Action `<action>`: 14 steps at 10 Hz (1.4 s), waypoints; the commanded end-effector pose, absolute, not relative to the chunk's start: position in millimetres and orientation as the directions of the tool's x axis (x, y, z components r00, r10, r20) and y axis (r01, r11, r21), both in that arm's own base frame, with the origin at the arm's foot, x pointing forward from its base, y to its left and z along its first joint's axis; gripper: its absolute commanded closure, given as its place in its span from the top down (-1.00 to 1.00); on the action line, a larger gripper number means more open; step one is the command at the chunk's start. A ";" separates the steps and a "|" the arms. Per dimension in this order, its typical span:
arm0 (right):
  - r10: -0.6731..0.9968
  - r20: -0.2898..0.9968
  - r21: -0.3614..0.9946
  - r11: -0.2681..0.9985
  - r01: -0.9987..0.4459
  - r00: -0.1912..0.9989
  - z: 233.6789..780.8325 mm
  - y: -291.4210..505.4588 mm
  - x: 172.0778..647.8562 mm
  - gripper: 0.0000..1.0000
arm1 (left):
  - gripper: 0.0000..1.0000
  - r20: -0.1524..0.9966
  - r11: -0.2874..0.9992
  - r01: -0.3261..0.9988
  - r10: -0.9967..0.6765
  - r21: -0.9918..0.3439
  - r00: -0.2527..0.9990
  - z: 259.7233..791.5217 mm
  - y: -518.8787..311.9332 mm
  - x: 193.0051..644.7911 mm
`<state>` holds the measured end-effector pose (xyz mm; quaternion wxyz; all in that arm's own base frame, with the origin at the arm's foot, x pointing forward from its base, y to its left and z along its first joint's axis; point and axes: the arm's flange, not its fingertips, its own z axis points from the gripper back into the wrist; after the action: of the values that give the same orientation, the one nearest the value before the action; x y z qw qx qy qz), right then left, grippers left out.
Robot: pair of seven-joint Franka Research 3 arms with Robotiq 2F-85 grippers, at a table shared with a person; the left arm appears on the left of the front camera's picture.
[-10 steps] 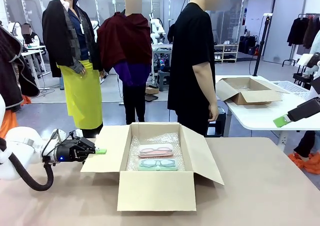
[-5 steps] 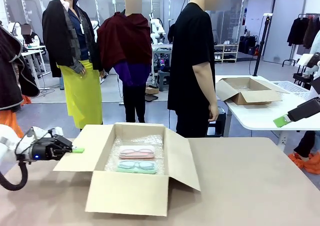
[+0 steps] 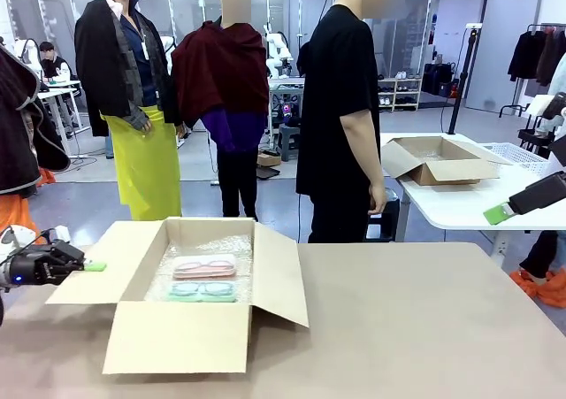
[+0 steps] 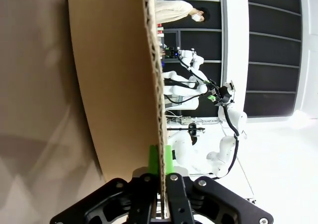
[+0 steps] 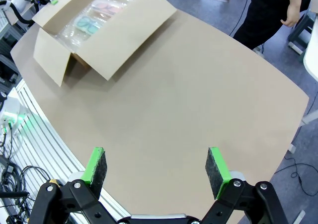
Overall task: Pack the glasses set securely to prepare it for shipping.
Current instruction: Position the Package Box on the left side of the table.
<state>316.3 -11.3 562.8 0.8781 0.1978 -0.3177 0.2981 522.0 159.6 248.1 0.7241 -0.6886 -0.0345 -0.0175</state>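
The glasses set lies on bubble wrap inside the open cardboard box (image 3: pixel 177 337): the pink case (image 3: pixel 204 267) behind, the mint green case (image 3: pixel 202 290) in front. My left gripper (image 3: pixel 93 265) is at the table's left edge, shut on the box's left flap (image 3: pixel 104 266). The left wrist view has the flap's edge (image 4: pixel 158 110) pinched between the green pads of the left gripper (image 4: pixel 161 160). My right gripper (image 5: pixel 158 169) hangs open and high over the table's right side, far from the box (image 5: pixel 99 35), the pink case (image 5: pixel 105 8) and the mint case (image 5: pixel 85 23).
A person in black (image 3: pixel 340 107) stands at the far side, arms down. A white table (image 3: pixel 460 200) at the back right carries another open cardboard box (image 3: pixel 438 160). Bare brown tabletop (image 3: pixel 424 328) stretches right of the box.
My left gripper has drawn back to the left, dragging the box by its flap across the table with the cases inside. The right arm has not moved.
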 end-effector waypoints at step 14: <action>0.396 0.673 0.152 0.752 -0.641 0.624 562.3 -9.0 315.5 1.00 | -0.94 0.041 0.120 0.035 0.048 -0.992 0.998 275.7 333.9 477.6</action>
<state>316.3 -11.3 562.7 0.8781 0.1978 -0.3177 0.2981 479.9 335.0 269.3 0.7501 -0.6596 -0.0487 0.0034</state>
